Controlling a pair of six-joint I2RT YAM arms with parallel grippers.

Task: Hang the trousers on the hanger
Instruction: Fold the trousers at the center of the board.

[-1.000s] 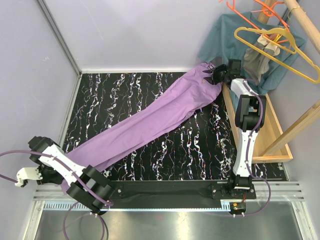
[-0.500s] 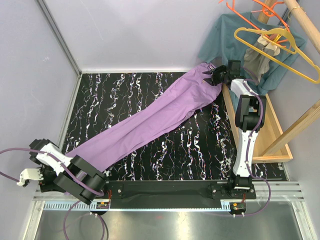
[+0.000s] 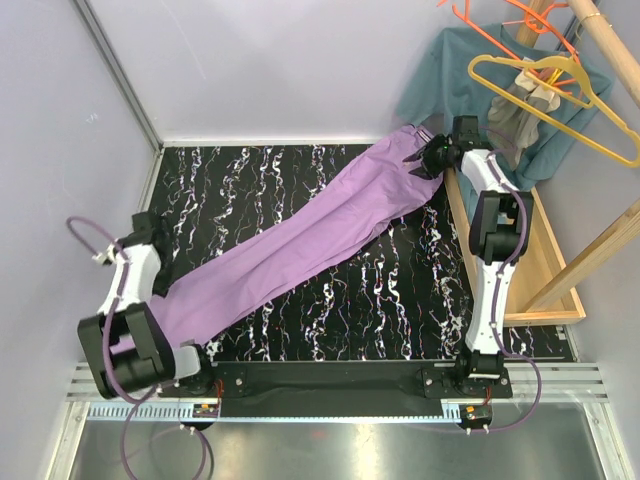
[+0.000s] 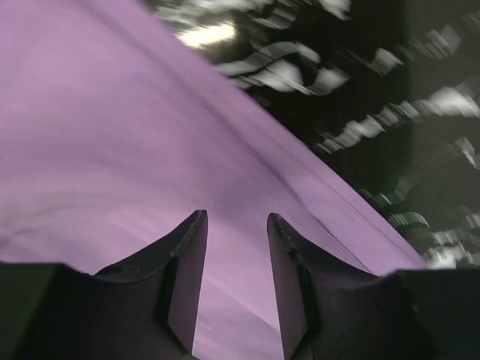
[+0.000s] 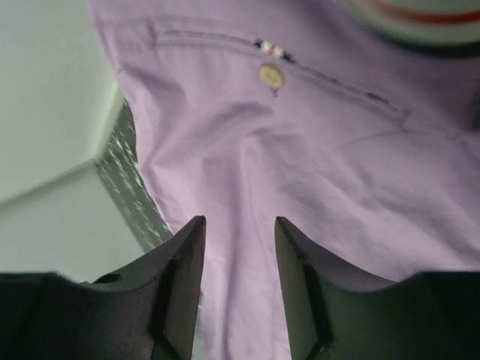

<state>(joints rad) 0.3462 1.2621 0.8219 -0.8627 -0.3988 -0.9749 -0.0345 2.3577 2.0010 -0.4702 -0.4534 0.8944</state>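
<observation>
The lilac trousers (image 3: 300, 240) lie flat and diagonal on the black marbled table, legs toward the near left, waist at the far right. My left gripper (image 3: 162, 285) hovers at the leg ends. In the left wrist view its fingers stand apart (image 4: 236, 217) with smooth lilac cloth (image 4: 112, 135) below and nothing pinched. My right gripper (image 3: 435, 155) is at the waist. Its fingers are open (image 5: 238, 220) above the trousers (image 5: 315, 150), near a buttoned back pocket (image 5: 271, 74). The yellow hanger (image 3: 560, 95) hangs on the wooden rack at the far right.
Orange hangers (image 3: 510, 25), a teal shirt (image 3: 450, 70) and a small grey garment (image 3: 520, 110) hang by the yellow hanger. A wooden frame (image 3: 545, 265) runs along the table's right side, beside the right arm. Lavender walls close in the left and back.
My left arm has swung from beyond the table's near-left edge up over the trouser legs, and its jaws have opened. The right gripper has shifted only slightly at the waist.
</observation>
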